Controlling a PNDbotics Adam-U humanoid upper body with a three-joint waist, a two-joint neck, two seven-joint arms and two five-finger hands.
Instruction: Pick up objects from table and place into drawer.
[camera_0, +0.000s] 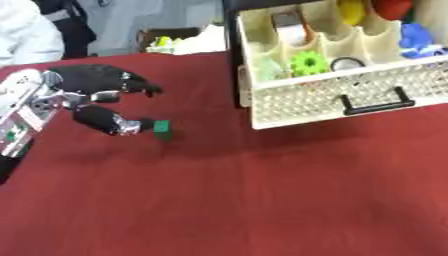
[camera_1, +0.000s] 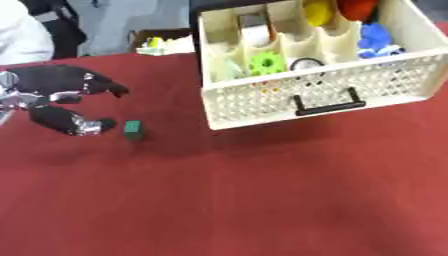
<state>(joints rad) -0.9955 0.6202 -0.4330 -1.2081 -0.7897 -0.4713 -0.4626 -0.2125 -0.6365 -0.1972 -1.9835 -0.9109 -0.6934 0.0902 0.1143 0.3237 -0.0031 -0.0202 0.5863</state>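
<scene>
**Red table, cluttered far edge**

A dark red cloth (camera_0: 262, 200) covers the table, filling most of each view under even light. Beyond the far edge, a pale grey floor (camera_0: 166, 15) shows. A brown box (camera_0: 162, 37) with yellow-green bits stands near that edge. A white sleeve (camera_0: 26, 35) shows at the far left corner.

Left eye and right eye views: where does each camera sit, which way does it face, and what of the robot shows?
Left eye view: in the robot's head, looking down at the red table; the left hand and silver forearm show at left.
Right eye view: beside it in the head, looking down likewise; less of that arm shows.
Shared: the green block by the hand's thumb, and the open white drawer holding coloured items. No right hand shows.
</scene>
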